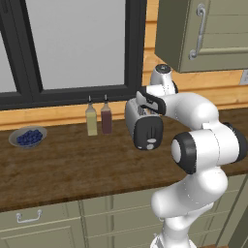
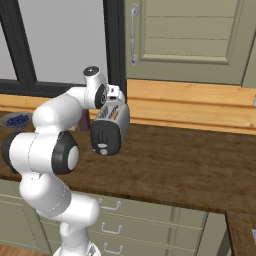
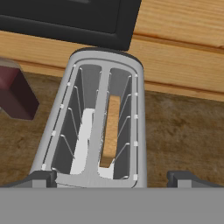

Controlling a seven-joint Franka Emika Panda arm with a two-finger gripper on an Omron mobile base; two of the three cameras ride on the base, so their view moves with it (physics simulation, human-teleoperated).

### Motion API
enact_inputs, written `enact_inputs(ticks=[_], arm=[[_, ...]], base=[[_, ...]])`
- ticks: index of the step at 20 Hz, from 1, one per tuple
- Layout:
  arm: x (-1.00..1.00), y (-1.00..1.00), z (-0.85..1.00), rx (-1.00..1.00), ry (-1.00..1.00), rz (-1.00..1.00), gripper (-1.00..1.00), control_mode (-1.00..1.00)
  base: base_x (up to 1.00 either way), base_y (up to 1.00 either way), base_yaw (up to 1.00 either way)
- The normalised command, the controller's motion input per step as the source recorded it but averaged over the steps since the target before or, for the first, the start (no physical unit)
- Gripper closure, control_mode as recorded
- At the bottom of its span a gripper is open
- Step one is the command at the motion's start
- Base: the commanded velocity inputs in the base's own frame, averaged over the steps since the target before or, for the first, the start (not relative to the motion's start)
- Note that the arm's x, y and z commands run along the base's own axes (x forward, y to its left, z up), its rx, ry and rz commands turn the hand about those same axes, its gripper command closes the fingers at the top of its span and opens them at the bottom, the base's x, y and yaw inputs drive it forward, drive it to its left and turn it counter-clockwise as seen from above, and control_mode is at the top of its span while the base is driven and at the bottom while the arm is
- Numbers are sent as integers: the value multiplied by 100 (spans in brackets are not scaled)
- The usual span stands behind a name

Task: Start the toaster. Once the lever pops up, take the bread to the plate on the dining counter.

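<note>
Toaster [image 3: 98,127] stands mid-frame on the wooden counter [image 3: 183,131], slots up. Bread [image 3: 111,131] sits edge-on in the right-hand slot, already toasting. Fingers [image 3: 39,178] spread wide and empty, poised directly above, probably waiting for the bread to pop up.

Brushed metal toaster [image 3: 101,131] (black plastic end), wood-grain counter [image 1: 72,164]
</note>
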Motion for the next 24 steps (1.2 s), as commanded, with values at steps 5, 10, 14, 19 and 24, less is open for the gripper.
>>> enact_inputs(ticks=[5,10,14,19,24], arm=[[0,0,0,0,0,0,-100,-100],[0,0,0,0,0,0,-100,-100],[0,0,0,0,0,0,-100,-100],[0,0,0,0,0,0,-100,-100],[0,0,0,0,0,0,-100,-100]], base=[[0,0,0],[0,0,0],[0,0,0],[0,0,0],[0,0,0]])
